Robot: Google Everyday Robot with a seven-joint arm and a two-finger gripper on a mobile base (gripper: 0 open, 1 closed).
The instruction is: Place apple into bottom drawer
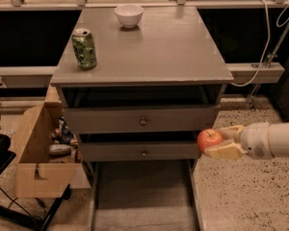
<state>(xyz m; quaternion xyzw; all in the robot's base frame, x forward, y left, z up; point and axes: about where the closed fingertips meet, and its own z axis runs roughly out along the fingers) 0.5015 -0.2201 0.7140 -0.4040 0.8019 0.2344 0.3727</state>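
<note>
Right of the cabinet, the tool [222,141] clamps the apple [209,140] above the open bottom drawer [142,196].

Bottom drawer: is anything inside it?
Only the bare grey base shows in the bottom drawer; its front is out of frame. The gripper holds the apple outside, right of it.

A single camera looks down from above and in front of the grey cabinet [154,47], facing its drawer fronts from close by. The cabinet top fills the far middle; the bottom drawer [142,191] runs off the near edge. The gripper [220,141], clasping the apple [208,139], is at the right, near the cabinet's front corner.
</note>
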